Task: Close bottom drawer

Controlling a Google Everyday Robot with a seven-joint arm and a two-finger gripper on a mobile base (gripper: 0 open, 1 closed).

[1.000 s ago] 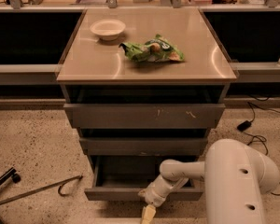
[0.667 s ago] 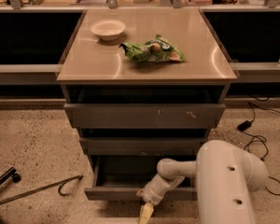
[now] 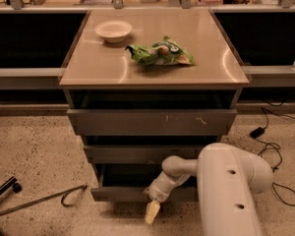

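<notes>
Conceivably the pale-tipped gripper (image 3: 152, 211), open or closed I cannot tell, hanging low before the plain grey metal bottom drawer (image 3: 122, 194), slips beneath instead of pushing.

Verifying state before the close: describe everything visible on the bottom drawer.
The bottom drawer is the lowest of three, grey and metal-looking, with a plain flat front. It stands partly pulled out and level, its dark tray open behind the front, just above the speckled floor. The robot's arm crosses the right part of the front. The gripper hangs before the lower edge, pointing down. Whether it touches the front cannot be told.
</notes>
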